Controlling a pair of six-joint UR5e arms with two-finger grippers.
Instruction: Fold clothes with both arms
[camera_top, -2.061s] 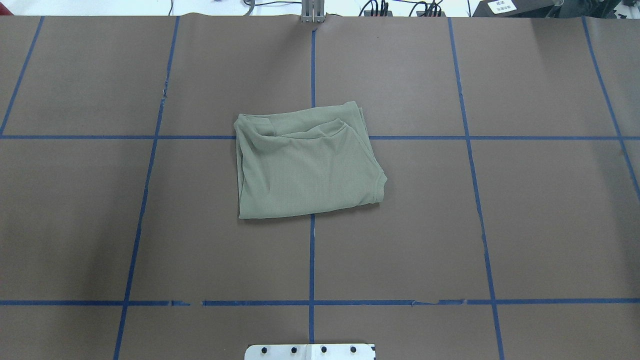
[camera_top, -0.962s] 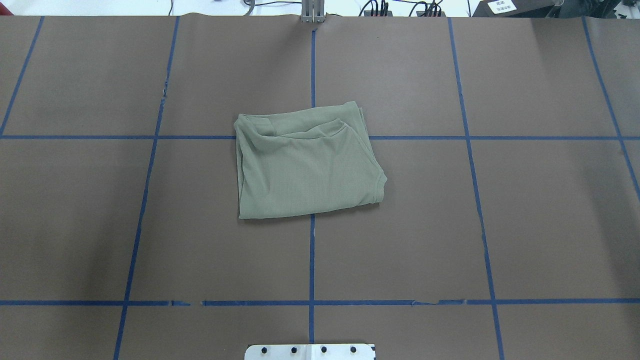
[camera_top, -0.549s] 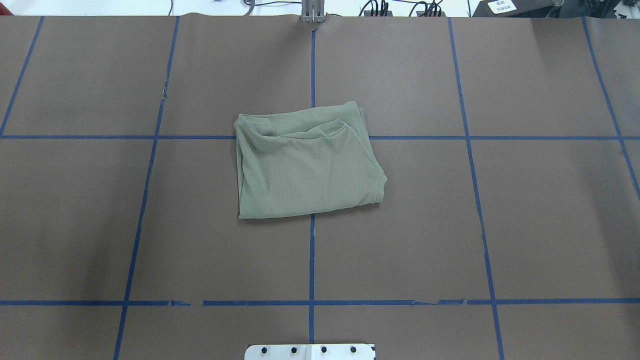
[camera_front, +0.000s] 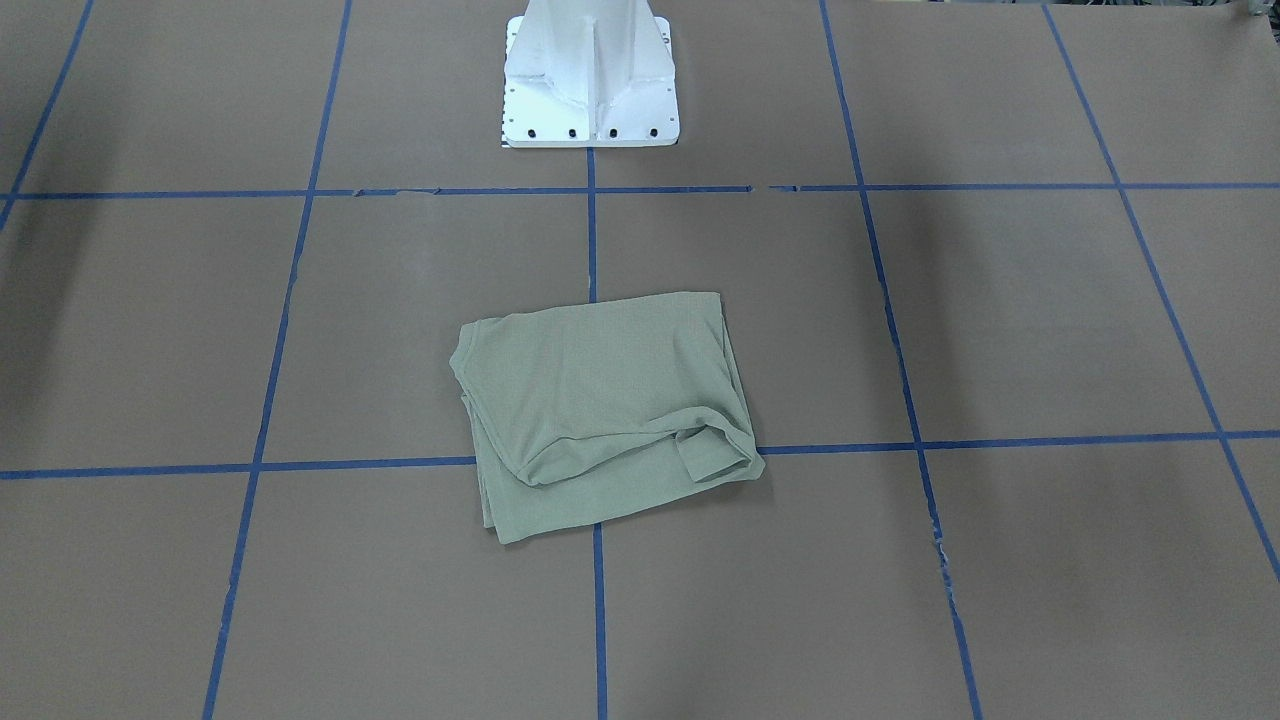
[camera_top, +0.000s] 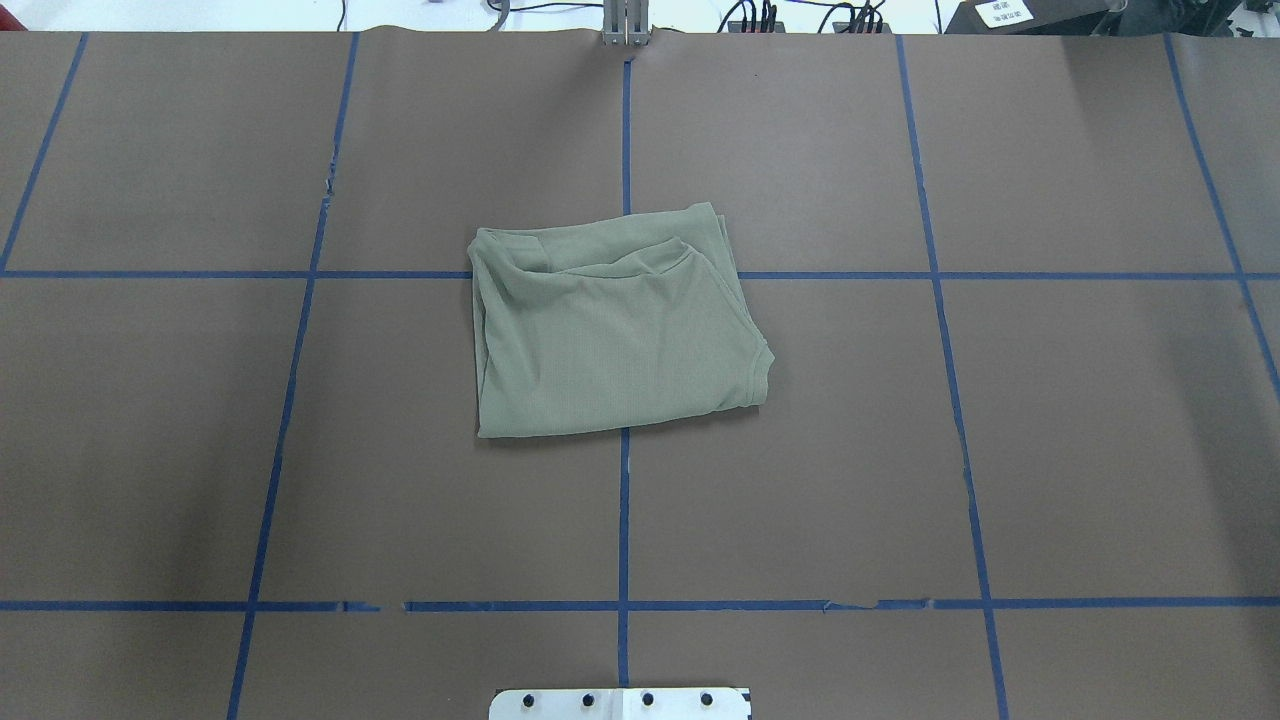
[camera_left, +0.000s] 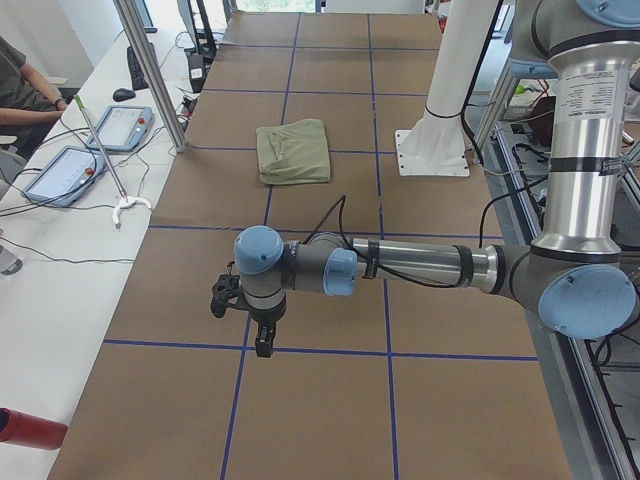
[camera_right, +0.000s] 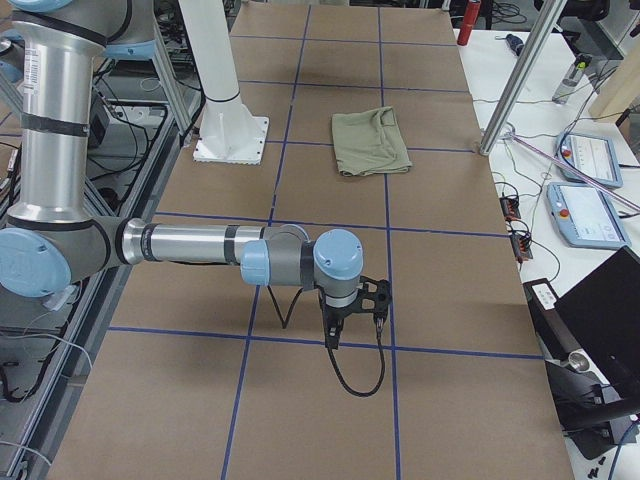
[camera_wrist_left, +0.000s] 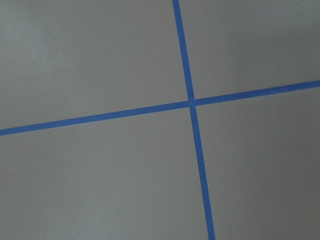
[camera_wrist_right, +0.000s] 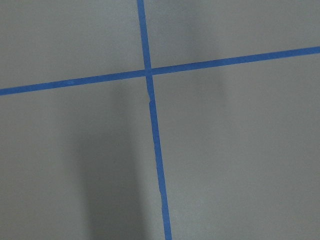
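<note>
0 change since earlier: shirt (camera_top: 610, 330) lies folded | left gripper (camera_left: 262, 343), right gripper (camera_right: 332, 333) parked well apart, opening cannot tell | fold looks done

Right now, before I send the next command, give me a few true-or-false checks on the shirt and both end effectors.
1. The shirt lies folded on the table. True.
2. An end effector is gripping the shirt. False: the left end effector and the right end effector are both over bare table, far from it.
3. The shirt covers a crossing of the blue tape lines. True.
4. The shirt touches the white pedestal base. False: bare table separates them.
</note>
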